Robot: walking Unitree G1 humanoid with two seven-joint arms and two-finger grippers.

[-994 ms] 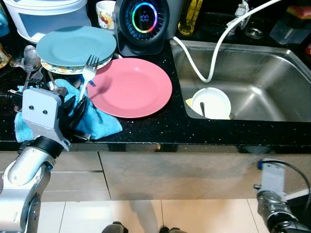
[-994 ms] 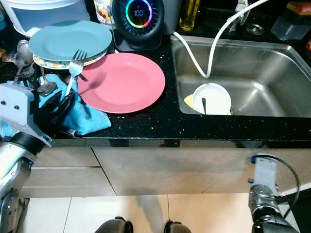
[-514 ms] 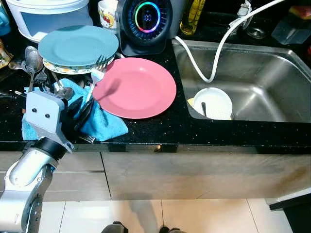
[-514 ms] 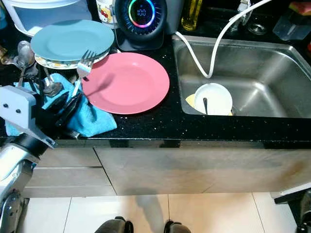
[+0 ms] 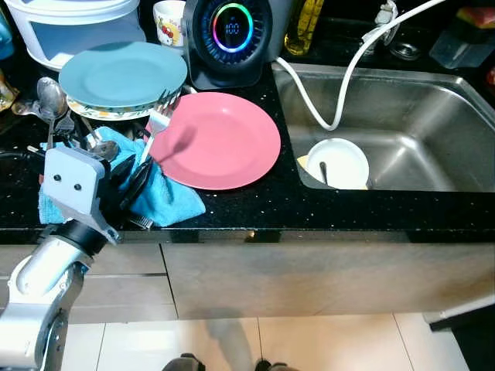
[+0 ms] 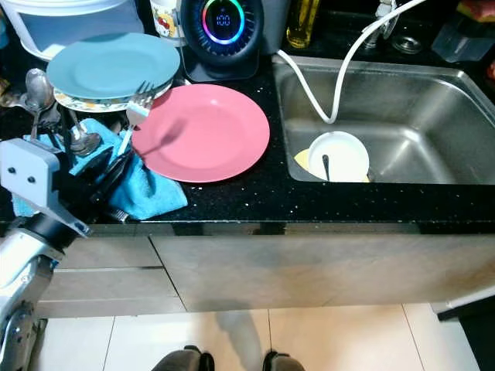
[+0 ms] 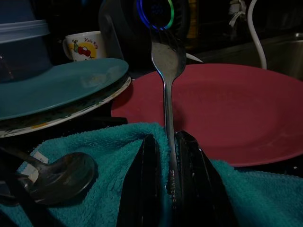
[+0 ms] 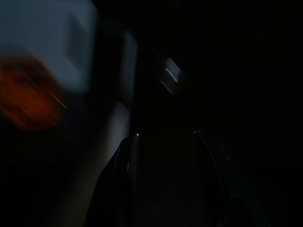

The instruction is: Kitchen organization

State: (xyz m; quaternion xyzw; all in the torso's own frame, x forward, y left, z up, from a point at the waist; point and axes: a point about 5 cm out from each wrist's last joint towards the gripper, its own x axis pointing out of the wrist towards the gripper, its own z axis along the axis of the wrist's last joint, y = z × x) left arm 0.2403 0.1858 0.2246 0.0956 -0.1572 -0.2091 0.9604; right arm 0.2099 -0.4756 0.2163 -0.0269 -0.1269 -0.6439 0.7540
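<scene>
Your left gripper (image 5: 138,174), lower left of the frame, pinches the fork (image 5: 155,130) by its handle; its long axis runs up-right, tines over the pink plate's (image 5: 220,143) left edge. Below lies the blue towel (image 5: 166,201); spoons (image 5: 50,100) just beyond. Farther up, the teal plate (image 5: 120,73) crowds the tines. Right gripper's state: you cannot tell.
</scene>
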